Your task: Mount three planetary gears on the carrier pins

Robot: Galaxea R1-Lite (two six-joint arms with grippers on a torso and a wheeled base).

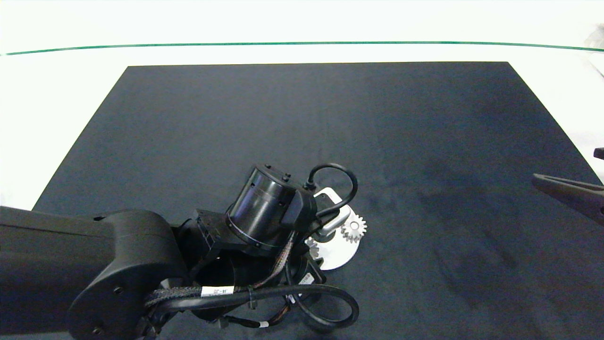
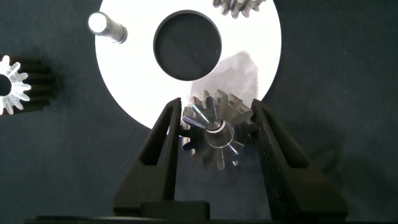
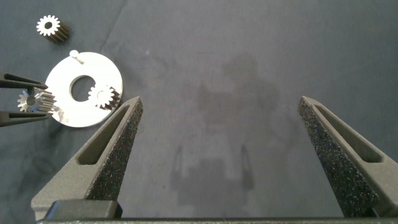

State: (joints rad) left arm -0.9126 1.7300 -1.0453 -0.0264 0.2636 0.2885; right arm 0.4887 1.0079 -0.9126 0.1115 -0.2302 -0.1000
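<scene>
The white disc (image 2: 134,71) lies on the dark mat, mostly hidden under my left wrist in the head view (image 1: 337,257). My left gripper (image 2: 216,107) is shut on a silver planetary gear (image 2: 214,134) at the disc's rim. Whether that gear sits on a pin I cannot tell. A second gear (image 2: 239,6) (image 1: 354,228) (image 3: 102,96) stands on the disc beside the centre hole. One carrier pin (image 2: 107,26) (image 3: 74,55) is bare. The third gear (image 2: 15,84) (image 3: 48,26) lies loose on the mat beside the disc. My right gripper (image 3: 221,102) hangs open far to the right.
The dark mat (image 1: 424,141) covers most of the white table (image 1: 56,94), with bare mat behind and to the right of the disc. The left arm (image 1: 94,264) and its cables fill the front left. One right finger (image 1: 566,189) shows at the right edge.
</scene>
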